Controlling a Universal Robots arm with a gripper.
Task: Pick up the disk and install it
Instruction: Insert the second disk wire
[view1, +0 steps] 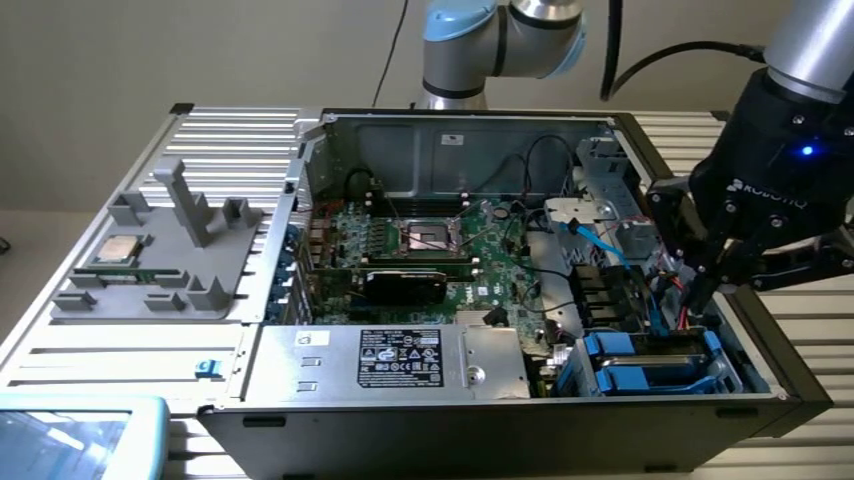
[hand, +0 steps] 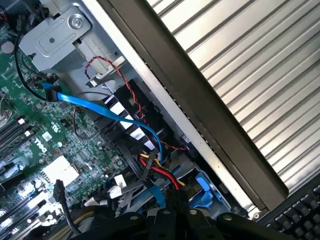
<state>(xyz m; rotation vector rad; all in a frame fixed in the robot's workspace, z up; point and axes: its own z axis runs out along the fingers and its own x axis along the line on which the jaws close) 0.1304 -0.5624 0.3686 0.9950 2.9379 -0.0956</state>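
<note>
Your end effector (view1: 703, 285) is closed, empty, over the drive bay at lower right. The disk (view1: 647, 362) sits there in the computer case (view1: 747, 330): rigid, heavy-ish, fragile; grip the blue carrier tabs.

Robotics laboratory: an opened computer case (view1: 534, 300) on a ribbed metal worktop (view1: 120, 350), a grey fixture (view1: 160, 270) beside the case, a robot arm (view1: 494, 40) behind it.
</note>
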